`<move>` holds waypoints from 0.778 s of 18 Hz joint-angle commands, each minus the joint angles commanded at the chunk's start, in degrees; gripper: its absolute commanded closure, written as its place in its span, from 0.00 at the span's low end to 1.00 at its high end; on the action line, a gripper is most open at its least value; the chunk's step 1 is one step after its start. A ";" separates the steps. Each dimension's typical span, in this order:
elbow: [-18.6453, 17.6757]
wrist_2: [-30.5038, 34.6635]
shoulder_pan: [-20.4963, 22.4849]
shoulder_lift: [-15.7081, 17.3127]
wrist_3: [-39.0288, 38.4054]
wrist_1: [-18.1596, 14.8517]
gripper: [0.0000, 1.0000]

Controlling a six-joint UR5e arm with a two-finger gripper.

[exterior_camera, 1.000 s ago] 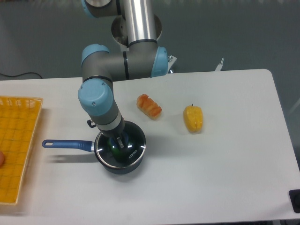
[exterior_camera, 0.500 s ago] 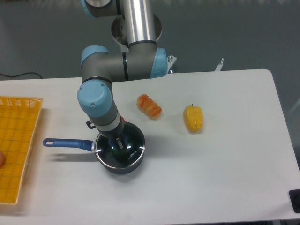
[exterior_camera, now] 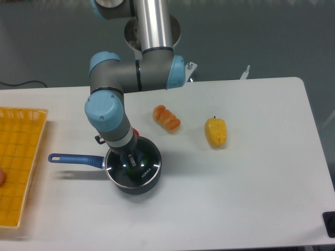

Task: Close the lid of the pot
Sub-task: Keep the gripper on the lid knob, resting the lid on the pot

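The pot (exterior_camera: 137,187), a small dark saucepan, stands at the table's front left with its blue handle (exterior_camera: 73,159) pointing left. The pot lid (exterior_camera: 147,168), clear glass with a thin metal rim, lies across the pot's mouth and covers it almost edge to edge. My gripper (exterior_camera: 131,158) comes straight down onto the middle of the lid, its fingers close together where the knob sits. The knob itself is hidden under the fingers. I cannot tell whether the rim rests fully on the pot.
A yellow mesh basket (exterior_camera: 21,157) lies at the left edge of the table. An orange-red toy food piece (exterior_camera: 166,118) and a yellow one (exterior_camera: 215,132) lie behind and to the right of the pot. A dark object (exterior_camera: 330,222) sits at the front right corner.
The arm and the lid have shifted a few pixels to the left together. The tip of the pot's handle has crept slightly to the right.
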 joint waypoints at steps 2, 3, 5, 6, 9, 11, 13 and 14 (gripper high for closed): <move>0.00 0.00 0.00 0.09 0.27 0.00 0.00; 0.26 -0.09 0.09 0.00 0.35 0.00 0.00; 0.35 -0.09 0.18 0.09 0.27 -0.17 0.00; 0.70 -0.26 0.18 0.09 0.09 -0.26 0.00; 2.19 -0.53 0.44 0.35 0.09 -0.18 0.00; 4.82 -1.57 0.70 0.35 0.18 0.09 0.00; 4.83 -3.16 1.67 0.35 0.26 0.52 0.00; 4.83 -3.16 1.84 0.35 0.27 0.87 0.00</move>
